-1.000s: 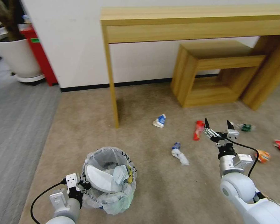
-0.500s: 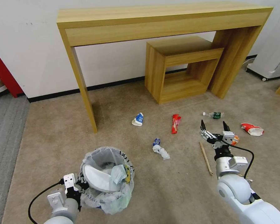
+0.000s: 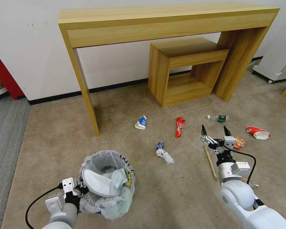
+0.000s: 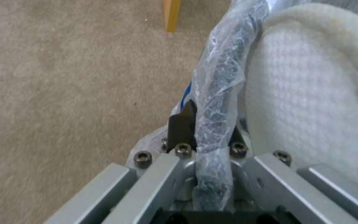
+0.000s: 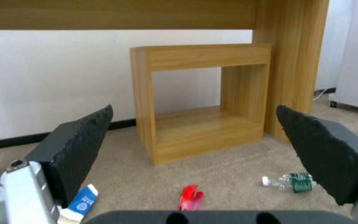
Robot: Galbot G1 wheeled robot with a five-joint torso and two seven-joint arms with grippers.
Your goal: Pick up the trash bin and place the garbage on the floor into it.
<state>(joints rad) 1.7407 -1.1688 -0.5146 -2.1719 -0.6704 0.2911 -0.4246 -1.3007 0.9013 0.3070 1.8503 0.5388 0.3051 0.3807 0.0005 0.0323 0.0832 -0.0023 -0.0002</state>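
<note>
Trash bin (image 3: 106, 184) is held by its bagged rim in the clamped left gripper (image 4: 206, 130), on the floor (image 3: 187, 194) in front of the desk (image 3: 162, 22); a white slipper (image 3: 98, 183) lies inside. The right gripper (image 3: 214, 131) is kept wide apart and empty nearer the desk, above a wooden stick (image 3: 210, 162), with a red wrapper (image 3: 180, 126) and bottle (image 3: 220, 118) between it and the desk

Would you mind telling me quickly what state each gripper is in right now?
Left gripper: shut on the bag-lined rim of the trash bin.
Right gripper: open, holding nothing, above the floor.
</note>
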